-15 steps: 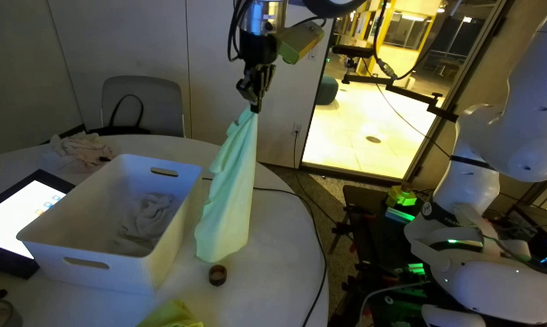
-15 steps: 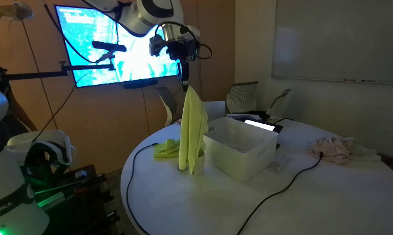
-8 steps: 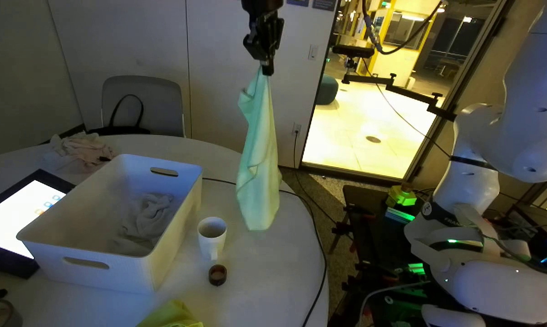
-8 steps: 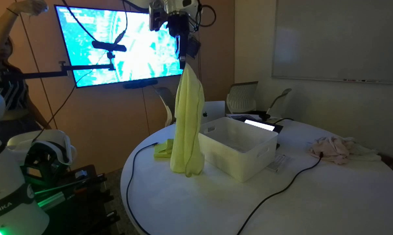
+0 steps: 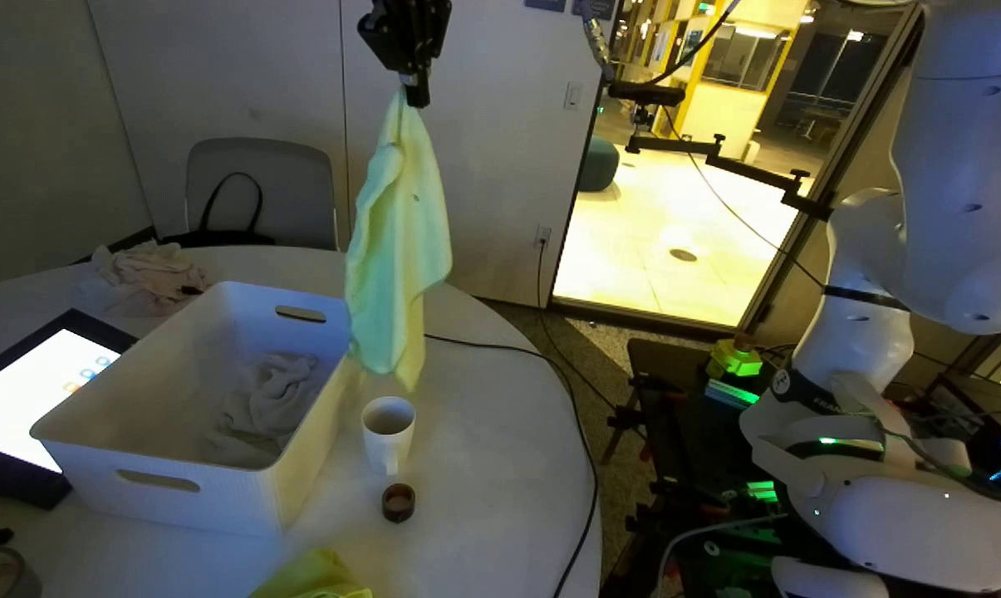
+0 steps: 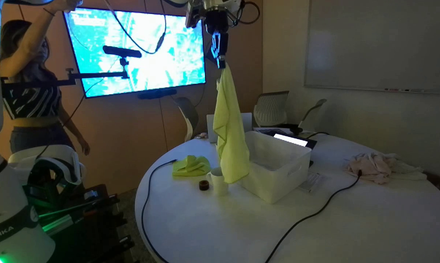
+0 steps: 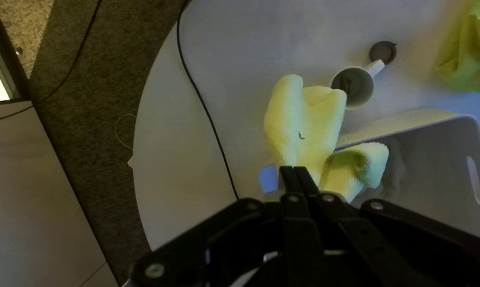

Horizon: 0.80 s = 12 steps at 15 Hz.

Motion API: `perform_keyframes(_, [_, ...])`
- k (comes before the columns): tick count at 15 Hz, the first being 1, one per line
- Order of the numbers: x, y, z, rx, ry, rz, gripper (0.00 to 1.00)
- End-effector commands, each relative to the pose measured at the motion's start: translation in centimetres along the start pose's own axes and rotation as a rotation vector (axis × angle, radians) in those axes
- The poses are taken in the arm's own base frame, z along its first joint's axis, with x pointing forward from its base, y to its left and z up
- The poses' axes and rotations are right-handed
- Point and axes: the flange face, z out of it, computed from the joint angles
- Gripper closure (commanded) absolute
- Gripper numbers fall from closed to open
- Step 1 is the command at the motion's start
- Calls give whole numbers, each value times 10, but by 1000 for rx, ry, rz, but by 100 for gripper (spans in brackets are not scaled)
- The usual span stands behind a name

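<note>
The gripper [image 5: 414, 91] is pinching the top of a yellow towel [image 5: 396, 241], its fingers [image 7: 288, 179] pressing together. The towel is hanging straight below, long axis running vertically, in the frame's upper middle; its lower end is overlapping the right side of a box [image 5: 218, 498], though whether it's touching isn't showing. One box, one mug [image 5: 388, 440], one brown cap [image 5: 399, 503] and one second yellow cloth [image 5: 309, 579], bottom centre, are sitting on one table [image 5: 483, 473].
</note>
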Motion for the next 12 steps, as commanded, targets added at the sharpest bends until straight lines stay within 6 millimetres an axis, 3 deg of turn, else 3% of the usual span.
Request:
perform_keyframes(1, [34,-8,-20,108,34,61,100])
perform_keyframes(7, [71,-15,-35,257,102,186,100])
perform_keyframes(12, [82,-33,-26,255,103,207,100])
